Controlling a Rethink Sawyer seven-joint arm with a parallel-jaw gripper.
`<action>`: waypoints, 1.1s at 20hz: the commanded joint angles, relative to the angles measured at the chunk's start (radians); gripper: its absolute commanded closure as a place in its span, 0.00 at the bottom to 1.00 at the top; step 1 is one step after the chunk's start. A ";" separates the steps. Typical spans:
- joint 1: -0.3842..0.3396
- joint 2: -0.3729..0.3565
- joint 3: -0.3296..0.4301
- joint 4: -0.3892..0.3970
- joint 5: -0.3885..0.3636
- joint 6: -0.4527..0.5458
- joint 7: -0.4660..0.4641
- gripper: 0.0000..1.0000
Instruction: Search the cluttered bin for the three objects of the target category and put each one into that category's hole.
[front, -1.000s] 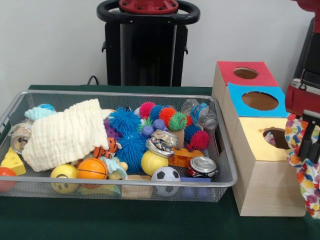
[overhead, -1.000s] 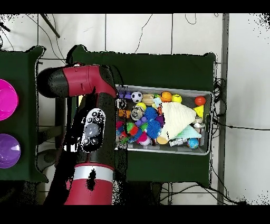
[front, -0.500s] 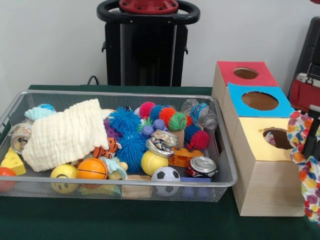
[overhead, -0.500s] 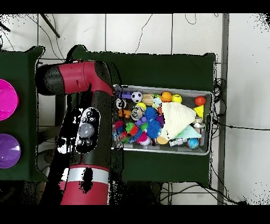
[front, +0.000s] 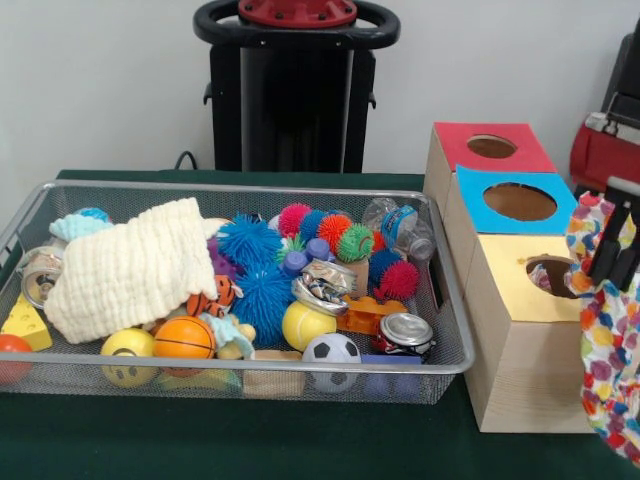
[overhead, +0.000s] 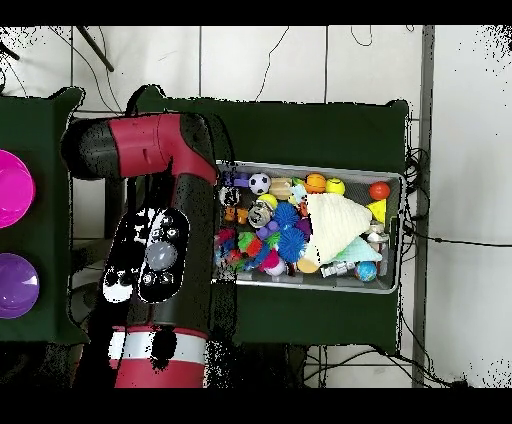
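Front view alone shows gripper (front: 612, 245) holding patterned cloth (front: 606, 350)

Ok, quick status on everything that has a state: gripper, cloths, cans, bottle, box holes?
gripper: shut on patterned cloth, beside the boxes
cream cloth: draped over bin items
cans: crushed
bottle: lying down
red hole, blue hole: open
yellow hole: partly hidden

The scene is being lit evenly and brightly from above, with only soft shadows being cast under the wire basket (front: 452, 300) on the green table (front: 200, 440). Small glints are being thrown off the can (front: 405, 330).
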 joint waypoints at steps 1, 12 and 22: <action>-0.046 -0.137 0.034 0.198 0.012 0.104 0.028 1.00; -0.079 -0.223 0.054 0.335 -0.009 0.050 -0.010 1.00; -0.096 -0.263 0.065 0.373 -0.030 0.063 -0.038 1.00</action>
